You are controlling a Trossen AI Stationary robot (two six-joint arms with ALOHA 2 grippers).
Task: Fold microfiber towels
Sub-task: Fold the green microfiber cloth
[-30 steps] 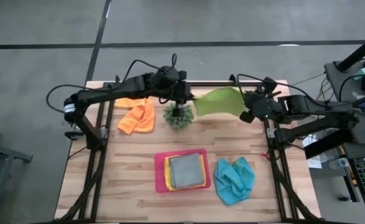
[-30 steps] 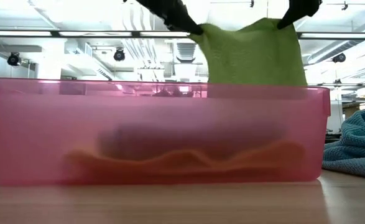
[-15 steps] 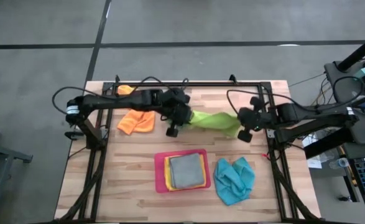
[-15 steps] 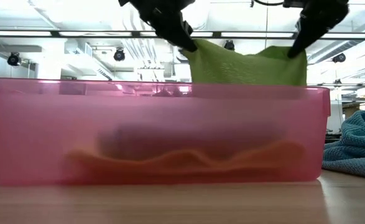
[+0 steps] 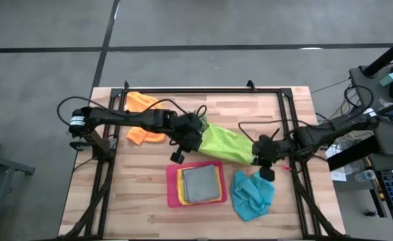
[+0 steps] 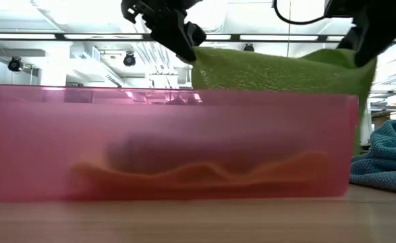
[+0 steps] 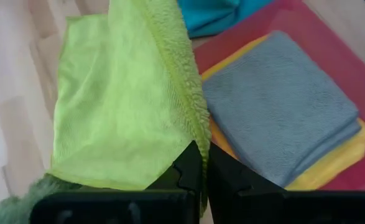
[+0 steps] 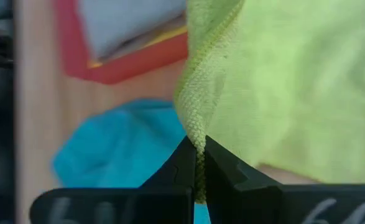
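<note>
A lime green towel (image 5: 224, 144) stretches between my two grippers, just beyond the pink tray (image 5: 172, 184). My left gripper (image 5: 195, 131) is shut on its left end. My right gripper (image 5: 258, 152) is shut on its right end. In the tray, a folded grey towel (image 5: 199, 182) lies on a yellow one (image 7: 331, 165). An orange towel (image 5: 142, 119) lies crumpled at the far left, partly under my left arm. A light blue towel (image 5: 252, 194) lies bunched to the right of the tray. My left gripper pinches the green towel's hemmed edge (image 7: 198, 146) between its two fingers, coming from the left and slanting down. The cloth spreads away from the fingers toward the other gripper. My right gripper pinches the towel's hemmed edge (image 8: 196, 140) at the other end, slanting down from the right. The towel spans the two holds with little sag; I cannot tell whether its lower part touches the table.
The tray's near wall (image 6: 171, 135) fills the low view, with the green towel (image 6: 278, 71) showing above its rim. Black frame rails (image 5: 109, 167) run along both sides of the wooden table. Bare wood lies at the near left.
Both grippers have come down and toward the table's near edge with the green towel. Both have tipped downward. The towel, which hung below them at the far side, now lies stretched between them next to the tray.
</note>
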